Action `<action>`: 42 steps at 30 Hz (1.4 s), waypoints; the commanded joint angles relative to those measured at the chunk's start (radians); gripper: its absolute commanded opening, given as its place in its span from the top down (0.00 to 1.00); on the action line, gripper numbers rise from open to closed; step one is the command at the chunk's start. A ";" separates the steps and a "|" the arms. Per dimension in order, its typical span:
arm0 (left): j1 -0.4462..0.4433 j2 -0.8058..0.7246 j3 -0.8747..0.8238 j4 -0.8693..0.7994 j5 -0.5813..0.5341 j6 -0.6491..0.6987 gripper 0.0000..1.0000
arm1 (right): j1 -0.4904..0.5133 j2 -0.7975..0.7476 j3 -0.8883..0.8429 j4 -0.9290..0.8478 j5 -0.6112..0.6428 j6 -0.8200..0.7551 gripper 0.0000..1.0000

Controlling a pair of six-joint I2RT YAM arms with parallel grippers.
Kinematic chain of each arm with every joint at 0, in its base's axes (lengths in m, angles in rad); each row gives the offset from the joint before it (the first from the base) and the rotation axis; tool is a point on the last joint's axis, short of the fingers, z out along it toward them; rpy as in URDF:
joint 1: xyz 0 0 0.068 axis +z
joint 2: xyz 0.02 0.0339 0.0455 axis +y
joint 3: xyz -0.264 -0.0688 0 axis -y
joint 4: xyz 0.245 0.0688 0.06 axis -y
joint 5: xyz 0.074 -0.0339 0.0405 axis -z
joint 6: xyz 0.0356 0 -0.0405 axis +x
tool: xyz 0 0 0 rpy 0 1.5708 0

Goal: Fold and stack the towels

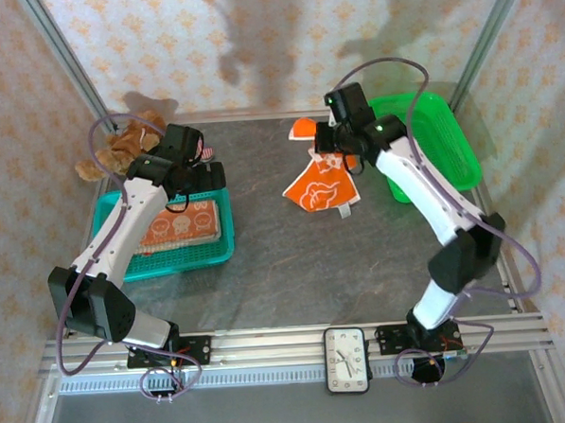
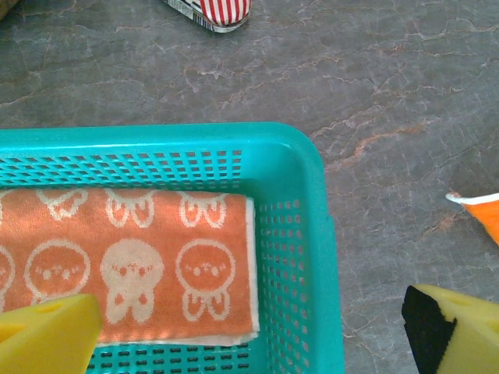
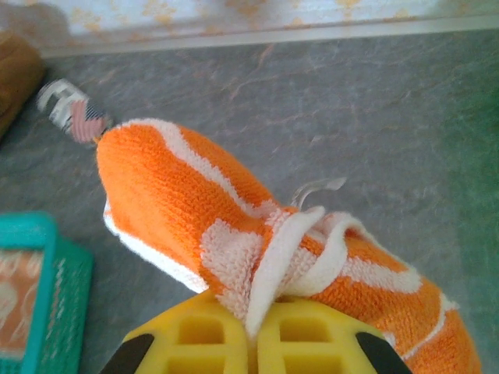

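Note:
My right gripper [image 1: 341,144] is shut on the cream hem of a mostly orange towel [image 1: 321,186] and holds it hanging above the back middle of the table. In the right wrist view the cloth [image 3: 187,195] bunches out from between the closed yellow fingers [image 3: 195,339]. A folded orange towel with cream bunnies [image 1: 174,227] lies flat in the teal basket [image 1: 223,252]. My left gripper [image 1: 181,179] hovers over that basket's far right corner, open and holding nothing. The left wrist view shows the folded towel [image 2: 125,265] below its spread fingertips [image 2: 47,335].
A brown teddy bear [image 1: 118,149] sits at the back left, with a small striped shoe [image 1: 207,156] beside the teal basket. A green basket [image 1: 440,146] stands at the back right. A clock [image 1: 347,360] lies on the front rail. Bare grey table [image 1: 304,267] lies between the baskets.

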State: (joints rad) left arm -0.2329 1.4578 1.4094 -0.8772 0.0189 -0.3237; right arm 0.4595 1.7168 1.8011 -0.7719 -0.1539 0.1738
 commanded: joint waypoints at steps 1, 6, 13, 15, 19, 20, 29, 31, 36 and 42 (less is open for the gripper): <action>0.009 0.001 0.004 -0.011 -0.006 0.003 0.00 | -0.090 0.174 0.164 0.055 -0.074 0.001 0.90; 0.006 -0.002 -0.025 0.016 0.062 -0.024 0.02 | -0.149 0.510 0.599 -0.112 -0.107 0.013 0.60; -0.049 0.032 -0.048 0.096 0.158 -0.077 0.16 | -0.158 0.511 0.555 -0.122 -0.095 0.027 0.39; -0.076 0.066 -0.052 0.139 0.187 -0.107 0.25 | -0.158 0.422 0.401 -0.056 -0.086 0.035 0.39; -0.139 0.182 -0.018 0.210 0.232 -0.151 0.39 | -0.156 0.253 0.144 0.046 -0.063 0.062 0.40; -0.156 0.222 0.004 0.217 0.232 -0.155 0.41 | -0.157 0.203 0.069 0.071 -0.060 0.069 0.40; -0.230 0.590 0.262 0.216 0.179 -0.173 0.60 | -0.151 -0.104 -0.344 0.159 -0.020 0.126 0.40; -0.245 0.663 0.328 0.204 0.167 -0.167 0.62 | -0.150 -0.154 -0.398 0.158 -0.002 0.132 0.40; -0.275 0.803 0.467 0.173 0.126 -0.151 0.65 | -0.150 -0.238 -0.478 0.141 0.019 0.137 0.40; -0.286 0.900 0.575 0.132 0.065 -0.149 0.65 | -0.150 -0.294 -0.532 0.135 0.025 0.157 0.40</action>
State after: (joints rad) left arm -0.5213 2.3417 1.9339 -0.6952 0.1493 -0.4782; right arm 0.3031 1.4628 1.2888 -0.6418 -0.1669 0.3069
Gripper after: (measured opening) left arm 0.353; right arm 0.600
